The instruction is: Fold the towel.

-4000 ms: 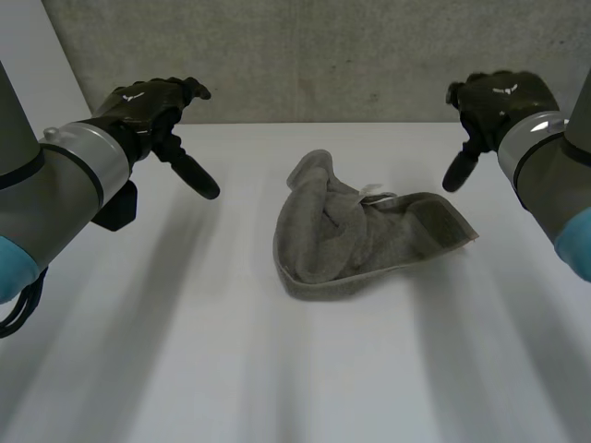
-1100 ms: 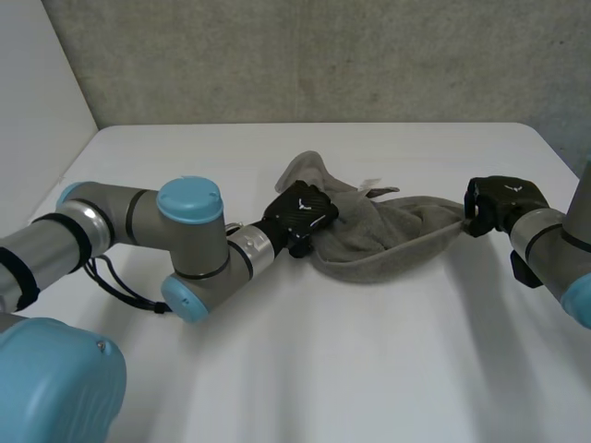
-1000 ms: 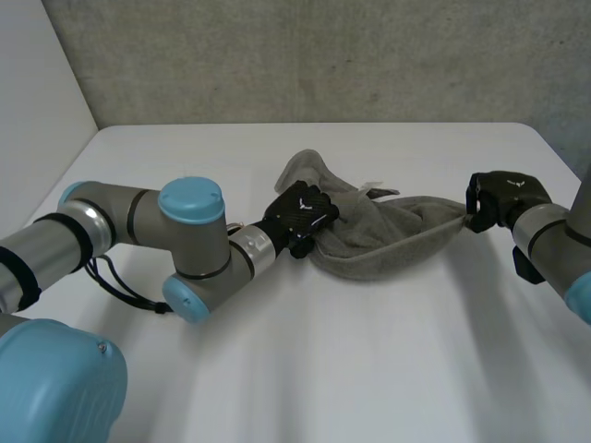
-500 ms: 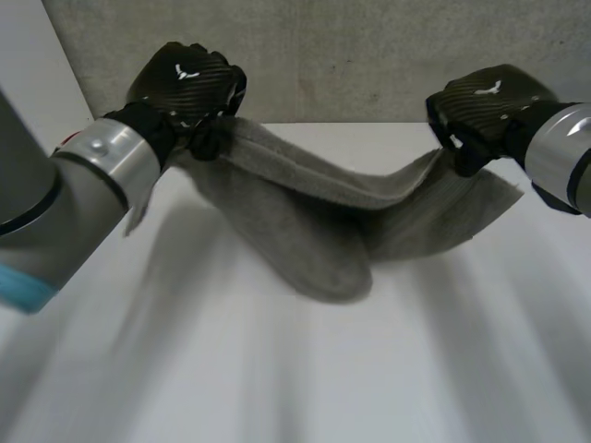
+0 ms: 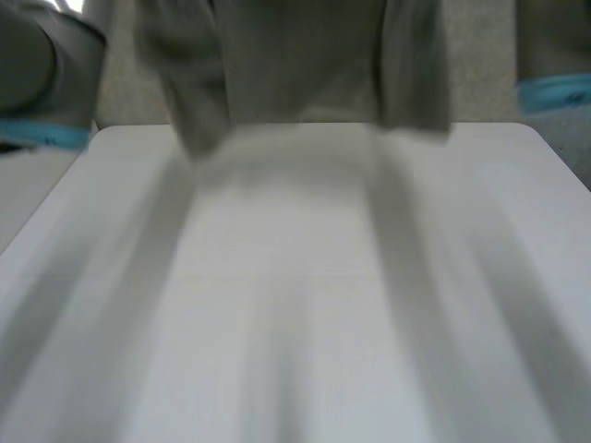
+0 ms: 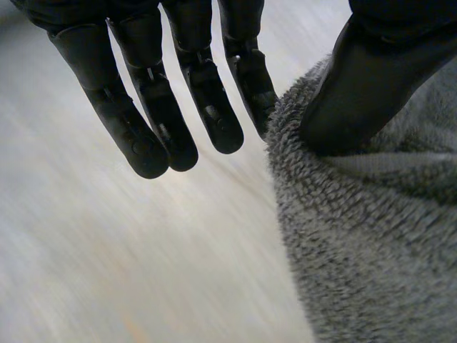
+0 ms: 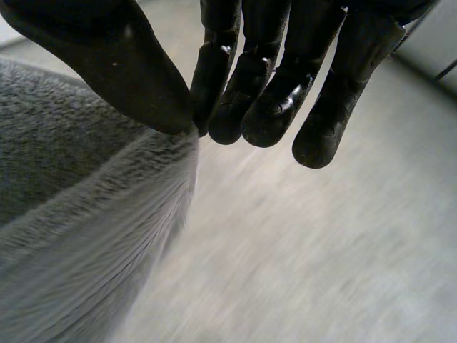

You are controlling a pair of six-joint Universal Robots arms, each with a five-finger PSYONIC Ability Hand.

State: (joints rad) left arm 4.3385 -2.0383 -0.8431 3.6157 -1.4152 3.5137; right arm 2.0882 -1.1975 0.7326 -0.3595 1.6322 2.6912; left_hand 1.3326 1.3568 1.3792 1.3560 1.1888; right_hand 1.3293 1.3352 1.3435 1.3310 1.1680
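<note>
Above the bench (image 5: 295,305), the soft, limp towel (image 5: 295,65) hangs, probably clear of it; left hand (image 6: 371,78) and right hand (image 7: 107,57) each pinch an edge, best near corners.

Soft, even light thruout.

White flat surface (image 5: 305,305) w/ rounded far corners takes up most of the head view, running from 6 o'clock to its back edge a bit above centre. Rough grey concrete wall (image 5: 480,65) stands upright behind it at approx. 1 o'clock, meeting that back edge. Pale plain panel (image 5: 23,198) sits just off the surface's side edge at 9 o'clock; can't tell more. Both wrist views: concrete wall behind, streaky and w/o detail.
</note>
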